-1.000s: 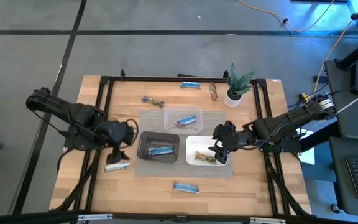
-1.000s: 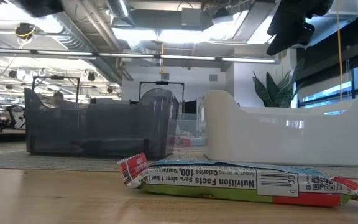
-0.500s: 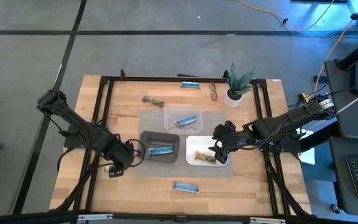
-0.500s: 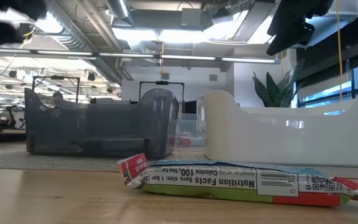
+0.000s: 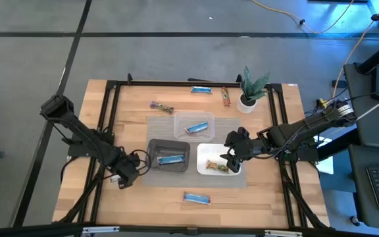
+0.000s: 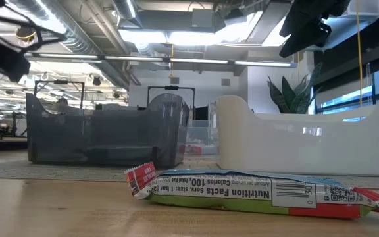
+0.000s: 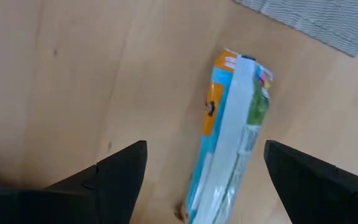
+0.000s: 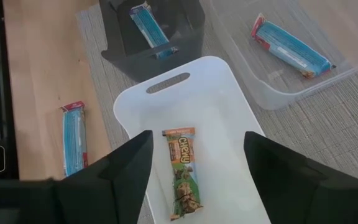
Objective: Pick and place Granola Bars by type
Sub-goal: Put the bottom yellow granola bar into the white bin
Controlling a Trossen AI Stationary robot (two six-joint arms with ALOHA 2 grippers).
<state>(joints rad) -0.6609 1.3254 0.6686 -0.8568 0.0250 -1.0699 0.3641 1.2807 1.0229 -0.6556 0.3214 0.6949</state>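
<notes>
A silvery-blue granola bar (image 7: 229, 137) lies flat on the wood to the left of the black tray (image 5: 151, 158). My left gripper (image 5: 126, 174) is open and low over it, one finger on each side (image 7: 204, 186), apart from it. My right gripper (image 5: 232, 159) is open and empty above the white tray (image 8: 229, 93), which holds a green and brown bar (image 8: 182, 168). A blue bar (image 5: 171, 158) lies in the black tray and another (image 5: 195, 127) in the clear tray (image 5: 178, 120). Loose bars lie at the far side (image 5: 201, 90) (image 5: 225, 96) (image 5: 162, 106) and near the front edge (image 5: 197, 197).
A small potted plant (image 5: 250, 89) stands at the far right. The three trays sit on a grey mat (image 5: 196, 179) at the table's middle. A black frame (image 5: 110, 99) runs along the table's left, far and right sides. Bare wood lies along the near edge.
My left gripper has gone toward the table's near edge and down, from beside the black tray to over the silvery-blue bar, and now straddles it. The bar has stayed in place.
</notes>
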